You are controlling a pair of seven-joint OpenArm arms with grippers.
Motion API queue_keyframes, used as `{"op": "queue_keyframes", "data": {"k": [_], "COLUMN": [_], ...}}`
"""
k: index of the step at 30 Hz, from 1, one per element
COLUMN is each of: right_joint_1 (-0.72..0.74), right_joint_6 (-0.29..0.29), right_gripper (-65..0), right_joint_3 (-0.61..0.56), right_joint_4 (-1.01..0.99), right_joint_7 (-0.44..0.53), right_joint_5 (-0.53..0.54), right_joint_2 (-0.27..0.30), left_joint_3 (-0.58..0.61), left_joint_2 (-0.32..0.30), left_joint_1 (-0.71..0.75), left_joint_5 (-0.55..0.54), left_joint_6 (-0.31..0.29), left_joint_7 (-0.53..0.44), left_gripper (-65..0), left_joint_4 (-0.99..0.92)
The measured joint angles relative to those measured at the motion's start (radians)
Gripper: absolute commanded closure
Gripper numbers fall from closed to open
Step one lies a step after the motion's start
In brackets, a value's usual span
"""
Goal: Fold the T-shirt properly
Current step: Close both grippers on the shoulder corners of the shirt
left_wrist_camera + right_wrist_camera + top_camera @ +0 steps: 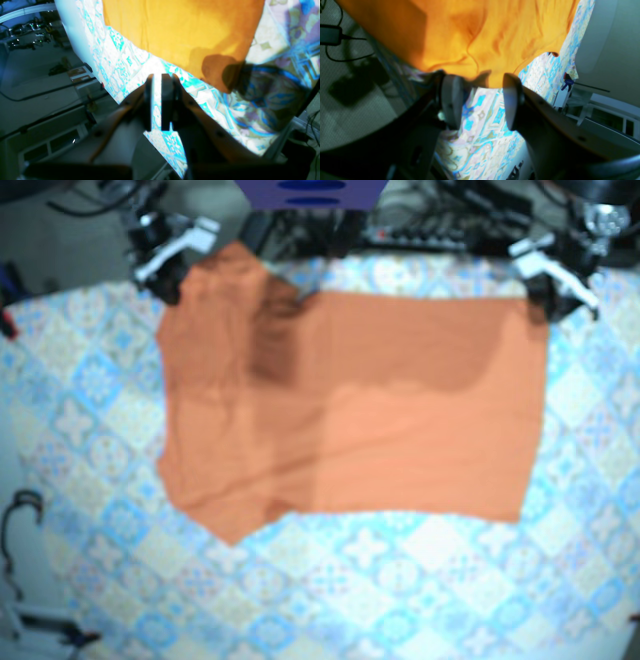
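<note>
T-shirt point(400, 400) of orange cloth lies spread flat on the patterned tablecloth point(400, 580). It sits closer to the tabletop edge where both arms stand than to the opposite edge, and a broad strip of cloth is bare along that opposite edge. On the right arm's side the outline is uneven: one flap reaches up towards that arm's corner, and a point juts out at the shirt's other corner on that side. On the left arm's side the outline is straight and square (a paler panel there may be a second layer, but the blur in the base view leaves that unsure).

The right gripper point(481, 95) is partly open, its two pads well apart with only tablecloth showing between them. The wrinkled hem of the shirt lies just at its fingertips point(452, 82), unclamped.

The left gripper point(156, 82) has its pads drawn almost together, with a thin slit of light between them and nothing held. It hangs over bare tablecloth near the table's edge. A corner of the shirt lies just ahead of it, apart from the pads and darkened by a shadow.
</note>
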Motion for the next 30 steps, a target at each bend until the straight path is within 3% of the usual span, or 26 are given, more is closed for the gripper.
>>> {"op": "queue_keyframes", "data": {"k": [14,19,26,30], "right_joint_1": [0.001,0.004,0.023,0.037], "right_joint_6": [-0.006,-0.023,-0.052,-0.035], "right_gripper": [-26.8,-26.8,-26.4,-15.4], "right_joint_3": [-0.002,-0.007,-0.061,-0.069], "right_joint_4": [-0.003,-0.02,-0.043,-0.046], "right_joint_7": [0.006,0.01,-0.019,-0.005], "right_joint_5": [0.0,-0.09,-0.106,-0.11], "right_joint_2": [0.005,0.006,0.016,0.007], "left_joint_3": [0.0,0.0,0.0,0.0], "left_joint_2": [0.0,0.0,0.0,0.0], "left_joint_1": [0.0,0.0,0.0,0.0], "left_joint_5": [0.0,0.0,0.0,-0.004], "left_joint_6": [0.0,0.0,0.0,0.0], "left_joint_7": [0.013,0.013,0.013,0.013], "left_gripper": [-5.1,-5.1,-5.1,-5.1], "left_joint_4": [0.0,0.0,0.0,0.0]}}
